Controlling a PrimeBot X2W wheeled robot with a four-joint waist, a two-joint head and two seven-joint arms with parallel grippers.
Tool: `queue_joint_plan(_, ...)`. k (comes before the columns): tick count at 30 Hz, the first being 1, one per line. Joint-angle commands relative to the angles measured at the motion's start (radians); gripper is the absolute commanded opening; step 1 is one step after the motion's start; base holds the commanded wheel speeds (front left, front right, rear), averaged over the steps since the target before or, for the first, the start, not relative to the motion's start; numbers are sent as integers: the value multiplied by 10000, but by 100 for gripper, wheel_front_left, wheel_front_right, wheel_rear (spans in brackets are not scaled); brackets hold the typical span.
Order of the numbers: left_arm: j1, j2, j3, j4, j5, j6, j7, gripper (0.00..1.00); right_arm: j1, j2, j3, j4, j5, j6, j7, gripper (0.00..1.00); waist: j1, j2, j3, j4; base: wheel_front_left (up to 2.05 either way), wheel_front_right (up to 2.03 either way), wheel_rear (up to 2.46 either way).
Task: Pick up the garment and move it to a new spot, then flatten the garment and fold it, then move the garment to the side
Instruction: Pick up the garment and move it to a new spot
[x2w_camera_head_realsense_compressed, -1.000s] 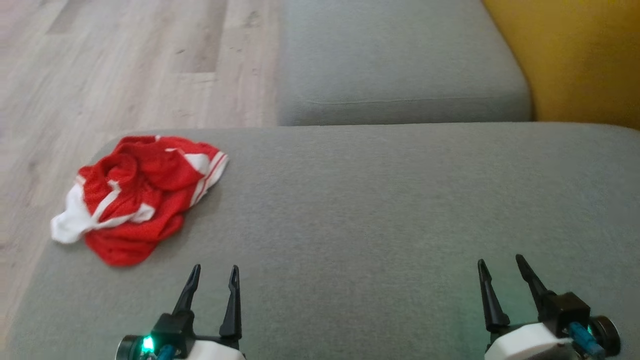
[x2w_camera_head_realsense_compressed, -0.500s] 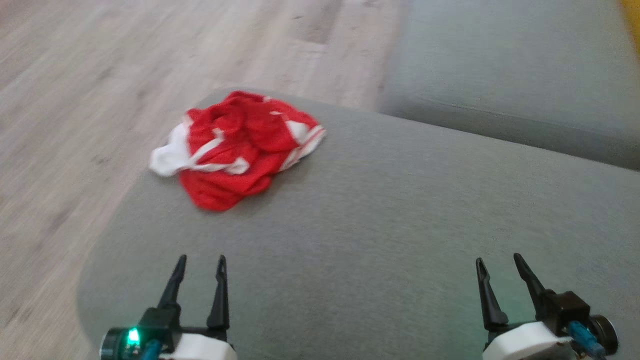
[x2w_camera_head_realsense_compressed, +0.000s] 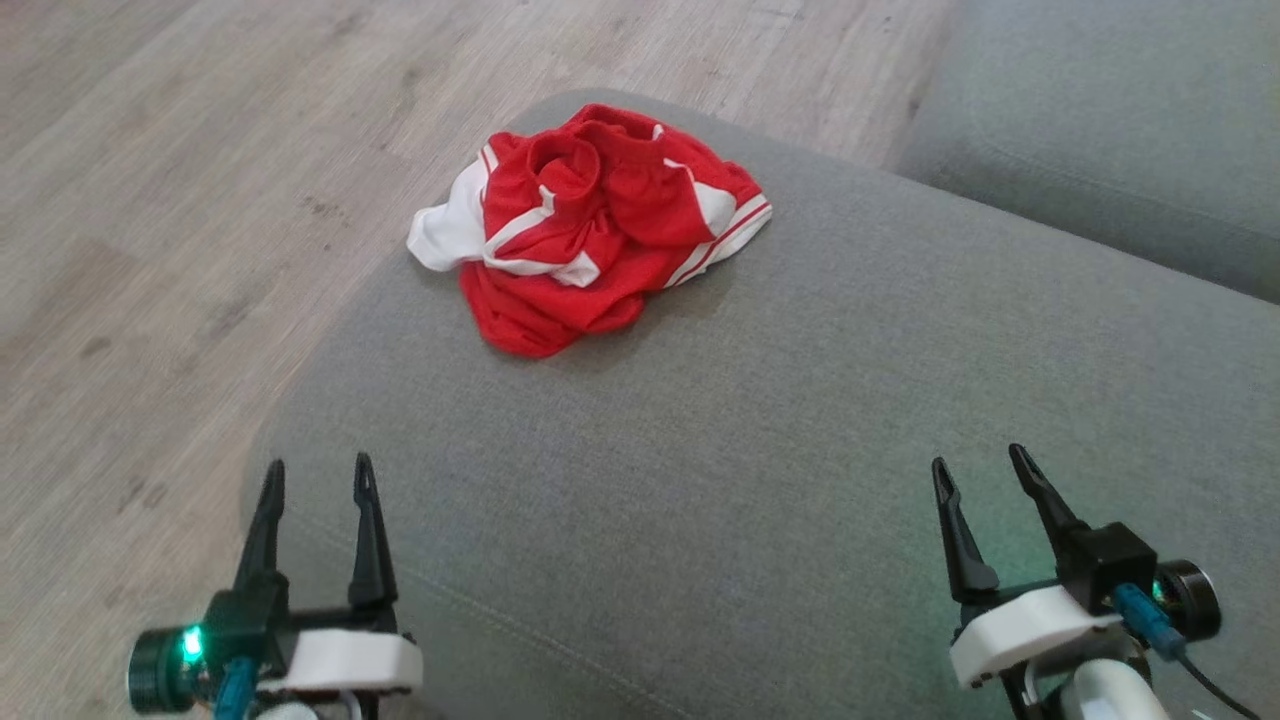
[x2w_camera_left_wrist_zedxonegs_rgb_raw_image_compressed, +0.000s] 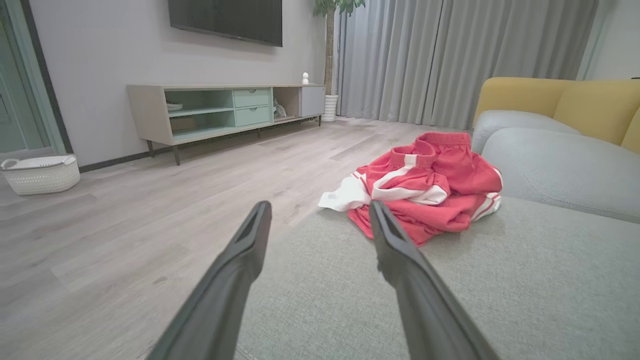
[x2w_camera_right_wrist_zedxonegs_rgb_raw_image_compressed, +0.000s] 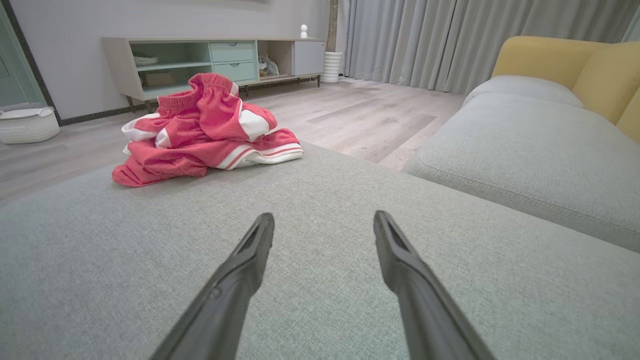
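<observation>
The garment is a pair of red shorts with white stripes, crumpled in a heap near the far left corner of the grey sofa cushion. It also lies ahead of the fingers in the left wrist view and to the upper left in the right wrist view. My left gripper hangs open at the cushion's near left edge, well short of the garment. My right gripper stands open over the cushion's near right, far from the garment. Neither holds anything.
A second grey cushion lies at the far right, with yellow back cushions behind it. Wood floor runs along the left. A TV cabinet and a white basket stand against the far wall.
The head camera has swung left, so the garment now sits nearer the picture's centre and top. The garment lies as it did. Both grippers stay open.
</observation>
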Motion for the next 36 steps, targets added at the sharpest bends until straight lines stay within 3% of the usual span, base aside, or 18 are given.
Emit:
queue_joint_plan(1,-767,43,398,-538,284,14,-107,100,-235,-104,52,-302,-232,-7,-120,100,-2,0,124,114,0,0,0)
queue_joint_plan(7,-1714,241,649,-608,416,-311,-107,100,115,-198,-510,-514,-620,-7,-120,100,-2,0,512,138,0,0,0)
queue_joint_plan(13,-3857,322,879,-284,317,-764,-107,100,-462,-1046,-638,-906,-902,-7,-120,100,-2,0,1883,-531,0,0,0)
queue_joint_plan(17,-5714,373,756,1030,368,-1031,-107,100,-946,-1687,-648,-1140,-990,-7,-120,100,-2,0,2800,-931,0,0,0)
queue_joint_plan(23,-8745,333,474,4391,171,-1285,302,100,-1340,-2557,-619,-1438,-1126,-7,-120,100,-2,0,3726,-1367,0,0,0)
queue_joint_plan(29,-10647,368,626,7163,-167,-1057,2111,100,-1562,-2952,-592,-1717,-1112,-7,-120,100,-2,0,4314,-1742,0,0,0)
queue_joint_plan(34,-11198,863,466,8777,184,-253,3127,100,-1685,-3016,-525,-1779,-1117,-7,-120,100,-2,0,4592,-1926,0,0,0)
queue_joint_plan(36,-11268,936,497,9164,137,-166,3164,100,-1728,-2984,-500,-1756,-1110,-7,-120,100,-2,0,4635,-1968,0,0,0)
